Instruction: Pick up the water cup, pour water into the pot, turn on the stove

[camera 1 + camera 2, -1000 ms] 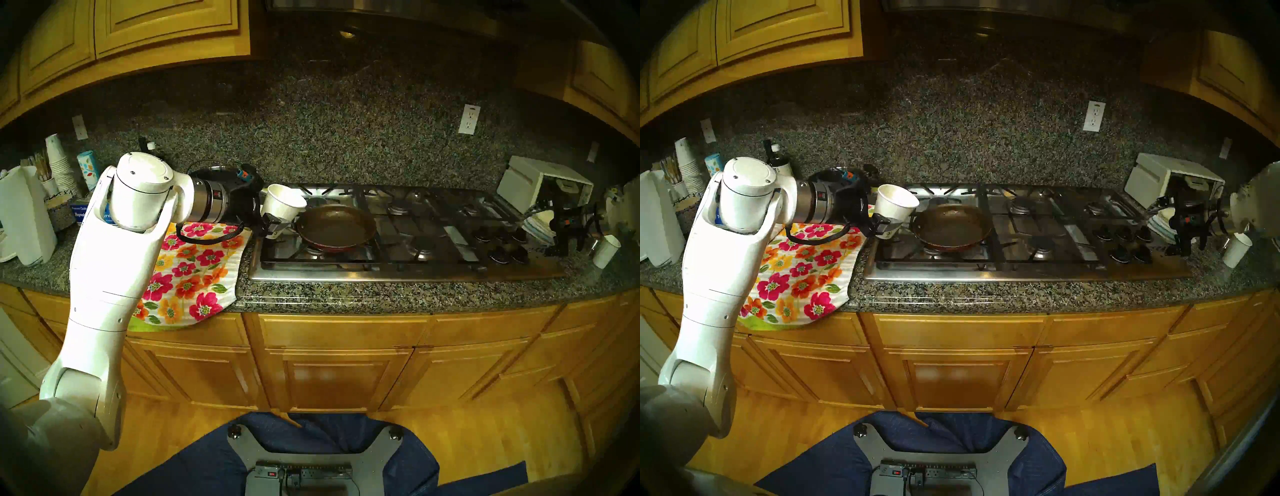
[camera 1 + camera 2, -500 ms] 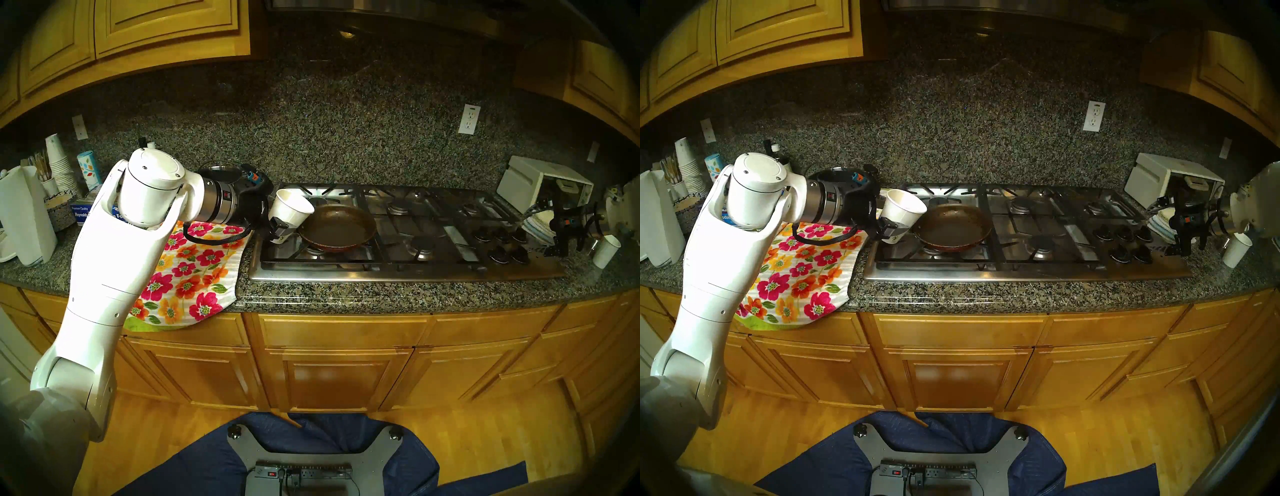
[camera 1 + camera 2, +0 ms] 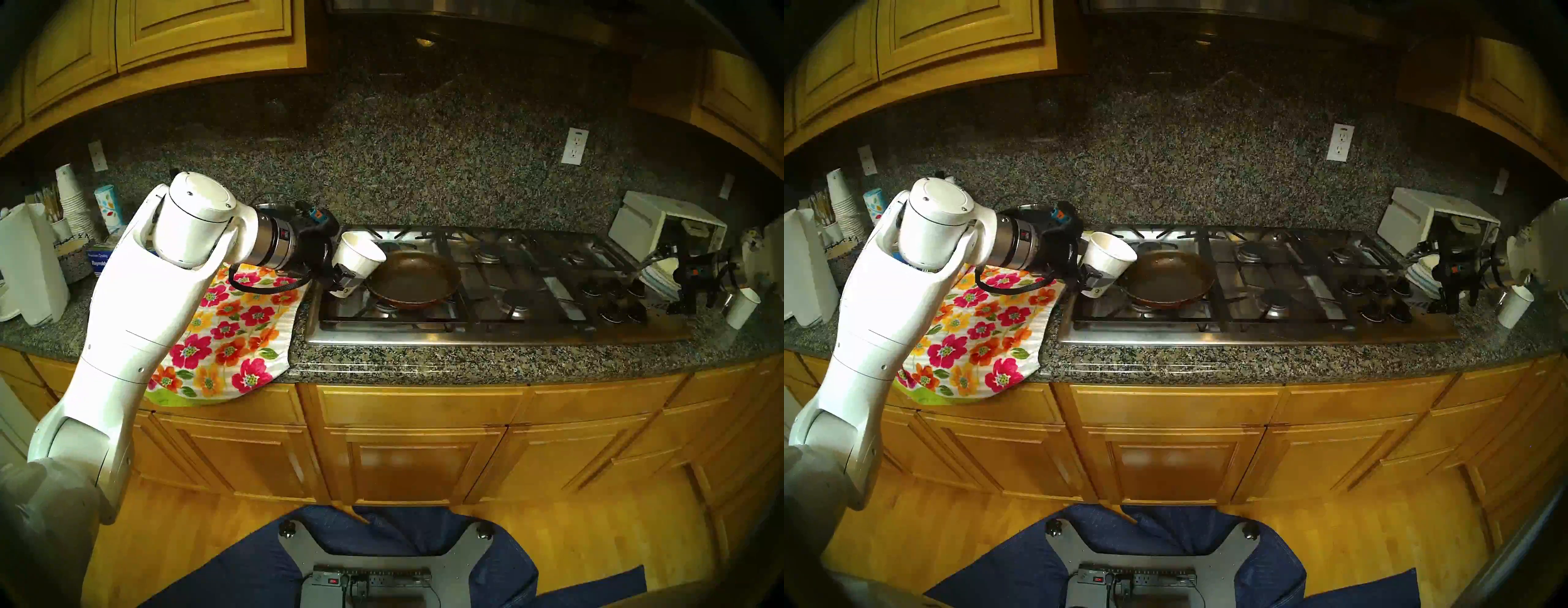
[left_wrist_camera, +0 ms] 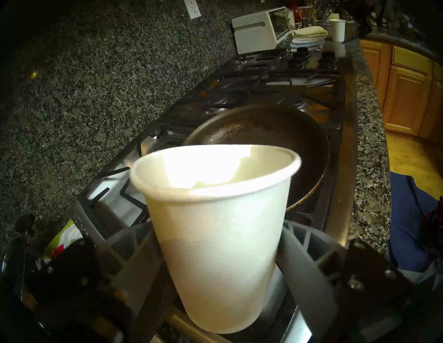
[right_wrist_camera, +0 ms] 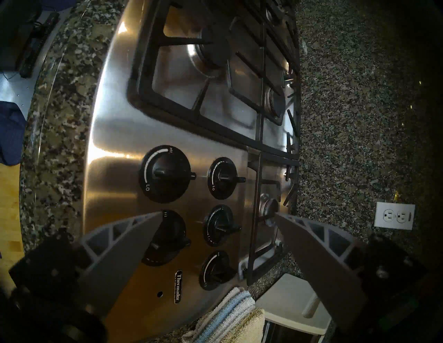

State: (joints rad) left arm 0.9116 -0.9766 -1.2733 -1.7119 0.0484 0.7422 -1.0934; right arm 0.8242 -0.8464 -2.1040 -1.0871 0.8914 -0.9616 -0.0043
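Head stereo left: left pincer [image 3: 343,276] clamped on the lower body of the water cup [image 3: 358,260], fingers on either side of it near the base, small green logo just visible below the grip. Cup is tilted, mouth leaning toward the pot [image 3: 413,278], its rim overlapping the pot's left edge in this view; whether they touch, cannot tell. Pot sits on the front-left burner of the stove [image 3: 500,333], dark inside, reddish-brown outside. Stove is set into the granite surface [image 3: 466,365], right of centre, its front edge near the surface's front edge. Left wrist view: cup [image 4: 215,239] fills the frame between the two grey fingers [image 4: 302,251], both pressed on its sides; pot [image 4: 275,134] right behind the cup's rim, a few droplets on its far inner wall. Cup's inside is too glared to read any water level. Right wrist view: right pincer [image 5: 218,216] wide open, nothing held, hovering over the knob cluster [image 5: 220,225] at the stove's right end; one fingertip overlaps the lower-left knob in view, contact cannot be told. Folded towels [image 5: 230,318] and white toaster oven [image 5: 294,304] sit just off the stove's right end. Head view: plain white cup [image 3: 742,308] stands near the surface's right edge, by the right arm. Floral cloth [image 3: 237,335] lies on the surface left of the stove, hanging over the front edge.
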